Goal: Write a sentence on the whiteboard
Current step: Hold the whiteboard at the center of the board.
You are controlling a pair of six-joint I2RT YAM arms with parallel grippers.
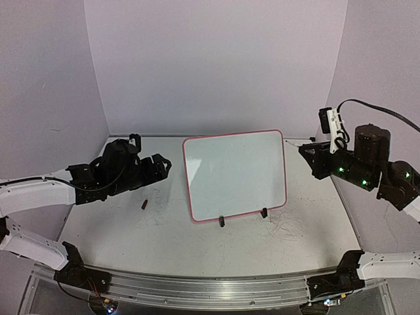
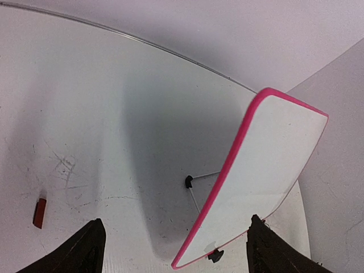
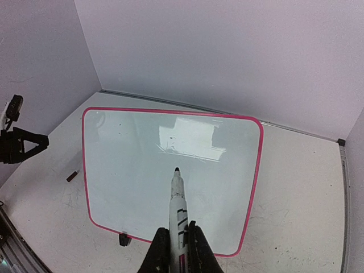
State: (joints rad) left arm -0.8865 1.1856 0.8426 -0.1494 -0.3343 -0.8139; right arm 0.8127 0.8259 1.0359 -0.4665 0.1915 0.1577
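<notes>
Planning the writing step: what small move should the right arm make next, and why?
Probably ease the right gripper forward until the white marker touches the upper left of the pink-framed glossy whiteboard: the board is blank, and the marker tip hangs short of it.

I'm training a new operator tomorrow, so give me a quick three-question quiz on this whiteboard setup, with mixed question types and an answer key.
1. True or false: the whiteboard already carries writing.
2. Multiple choice: the marker is held by A) the right gripper, B) nothing at all, C) a stand.
3. Short answer: is the left gripper open or shut, and is anything in it?

Key: 1 false, the board is blank; 2 A; 3 open, with nothing in it.
</notes>
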